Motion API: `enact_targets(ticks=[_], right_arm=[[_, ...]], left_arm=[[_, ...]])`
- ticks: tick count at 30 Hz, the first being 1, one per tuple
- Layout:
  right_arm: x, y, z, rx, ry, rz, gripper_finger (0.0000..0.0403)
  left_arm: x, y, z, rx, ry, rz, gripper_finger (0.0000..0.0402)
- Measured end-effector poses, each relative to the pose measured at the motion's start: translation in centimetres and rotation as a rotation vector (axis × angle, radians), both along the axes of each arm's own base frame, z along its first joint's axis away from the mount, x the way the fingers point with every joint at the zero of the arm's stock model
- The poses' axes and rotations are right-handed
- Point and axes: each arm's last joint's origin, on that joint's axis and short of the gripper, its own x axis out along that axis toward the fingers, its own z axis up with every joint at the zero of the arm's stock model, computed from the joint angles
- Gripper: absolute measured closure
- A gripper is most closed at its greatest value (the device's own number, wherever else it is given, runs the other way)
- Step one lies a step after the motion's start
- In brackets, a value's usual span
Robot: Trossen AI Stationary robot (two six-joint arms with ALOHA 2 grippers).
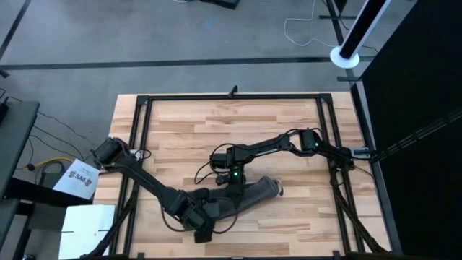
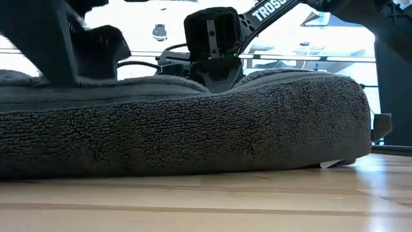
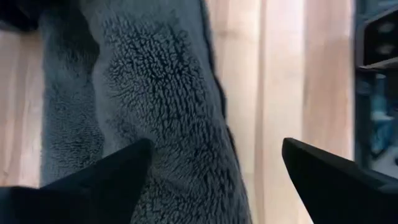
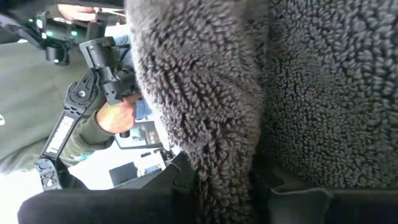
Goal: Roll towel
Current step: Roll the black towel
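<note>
The dark grey towel [image 1: 242, 198] lies rolled into a thick bundle on the wooden table, slanting from the near middle toward the right. In the low view the towel [image 2: 193, 129] fills the foreground, with a small white tag [image 2: 331, 164] under its right end. My right gripper [image 4: 227, 183] reaches in from the far side and is shut on the towel's top. My left gripper [image 3: 216, 149] hovers open over the bundle's near left end [image 1: 206, 220], one finger above the cloth and one above bare wood. I cannot tell whether it touches the cloth. My right gripper pinches a raised ridge of the towel's pile [image 4: 227, 149] between its two fingers, on the upper side of the roll. It comes from the table's far side, slanting slightly down. The towel rests on the table with its underside [image 2: 193, 171] flat on the wood.
A black frame rail [image 1: 137, 144] runs around the tabletop. Bare wood [image 1: 216, 119] lies beyond the towel toward the far edge. White paper sheets [image 1: 83, 180] lie off the table's left. In the right wrist view a person's hand [image 4: 115, 115] holds a control arm beyond the table.
</note>
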Motion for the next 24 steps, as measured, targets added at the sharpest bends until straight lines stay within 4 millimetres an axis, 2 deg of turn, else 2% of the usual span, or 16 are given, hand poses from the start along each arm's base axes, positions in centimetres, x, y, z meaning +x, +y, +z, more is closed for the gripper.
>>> enact_targets(ticks=[9,14,18,24], right_arm=[[0.1,0.0,0.0,-0.004,-0.017,-0.001,0.0345],[0.4,-0.1,0.0,-0.007,-0.046,-0.001,0.0345],[0.3,0.0,0.0,-0.008,-0.054,0.004,0.0345],[0.2,1.0,-0.1,-0.015,-0.134,0.063,0.0345]], left_arm=[[0.2,0.1,-4.1,0.068,0.14,0.278,0.0051],[0.4,0.4,-4.9,0.107,0.198,0.316,0.006],[0.6,0.7,-4.3,0.091,0.199,0.274,0.0113],[0.9,0.9,-2.4,0.015,0.211,0.123,0.0253]])
